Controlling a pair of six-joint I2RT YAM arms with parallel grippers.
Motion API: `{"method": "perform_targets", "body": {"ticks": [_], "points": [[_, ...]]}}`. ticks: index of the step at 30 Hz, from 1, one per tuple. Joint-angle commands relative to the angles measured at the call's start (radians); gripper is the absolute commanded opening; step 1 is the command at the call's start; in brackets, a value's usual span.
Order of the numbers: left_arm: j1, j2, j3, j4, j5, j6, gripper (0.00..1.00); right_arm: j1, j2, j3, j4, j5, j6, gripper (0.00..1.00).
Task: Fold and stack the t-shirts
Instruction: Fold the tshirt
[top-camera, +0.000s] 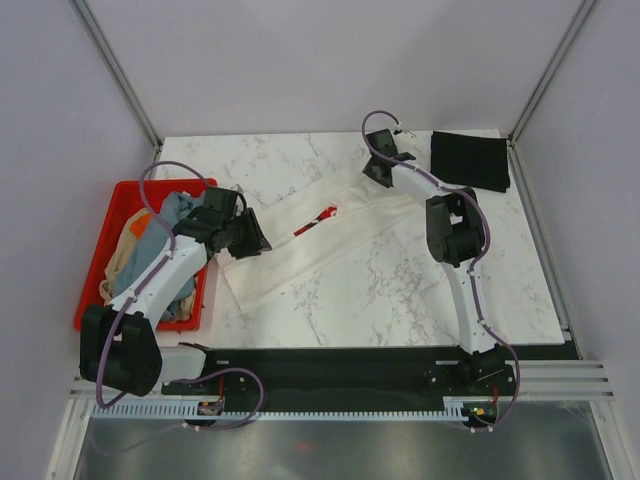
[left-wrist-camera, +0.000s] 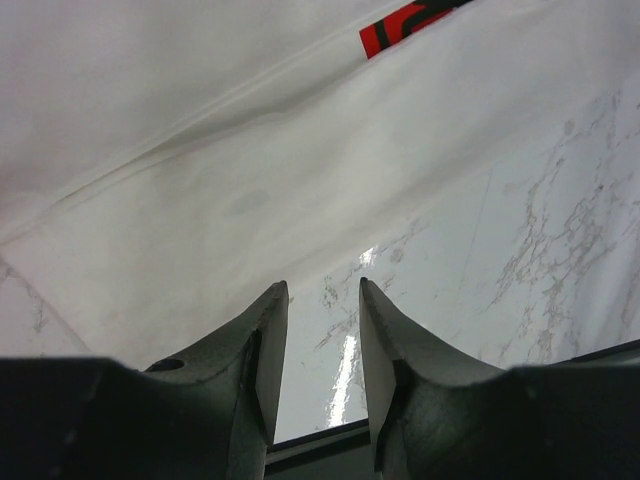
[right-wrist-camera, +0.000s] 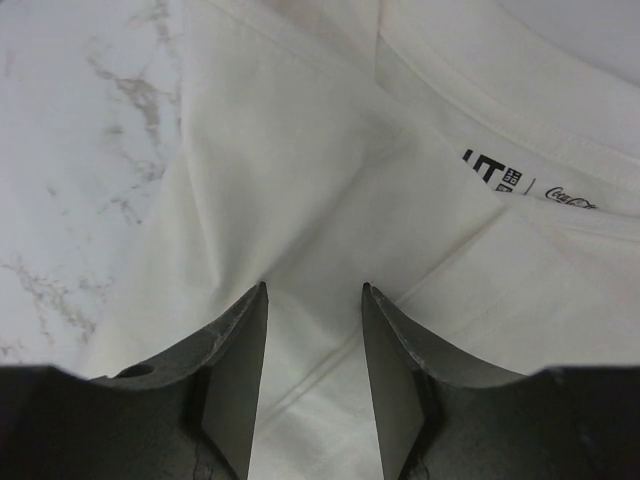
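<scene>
Holds left claw (left-wrist-camera: 322, 285) apart near 8 o'clock end of cream-white shirt (top-camera: 285, 250), right claw (right-wrist-camera: 314, 288) apart at 2 o'clock; may grab one layer only, pulling fold crooked

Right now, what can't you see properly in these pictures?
- The shirts in the crate, top view: the left arm covers part of the pile, so no count.
- The red print, left wrist view: cut off by the top edge; too small in the top view.
- The neck label, right wrist view: fine script too small to read.
</scene>
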Motion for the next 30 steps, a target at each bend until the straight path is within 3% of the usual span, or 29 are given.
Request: {"method": "perform_targets", "body": {"ticks": [1,9,13,18,22,30], "points": [[-0.026,0.045,0.043,0.016,0.019,0.063,0.42,0.035,0.114,0.070,0.047,-0.178,-0.070,0.51],[-0.093,0.183,0.014,0.042,0.054,0.068,0.42,0.003,0.169,0.206,0.067,-0.235,-0.231,0.53],[-0.105,0.300,-0.045,0.188,0.097,0.036,0.42,-0.019,0.045,0.107,0.079,-0.223,-0.245,0.54],[-0.133,0.415,-0.035,0.207,0.061,0.034,0.42,-0.063,-0.171,-0.015,0.078,-0.250,-0.245,0.56],[-0.154,0.404,-0.058,0.207,0.057,0.010,0.42,-0.097,-0.332,-0.162,0.073,-0.247,-0.254,0.63],[-0.282,0.288,-0.171,0.213,0.064,-0.130,0.41,-0.184,-0.474,-0.340,0.007,-0.250,-0.205,0.63]]}}
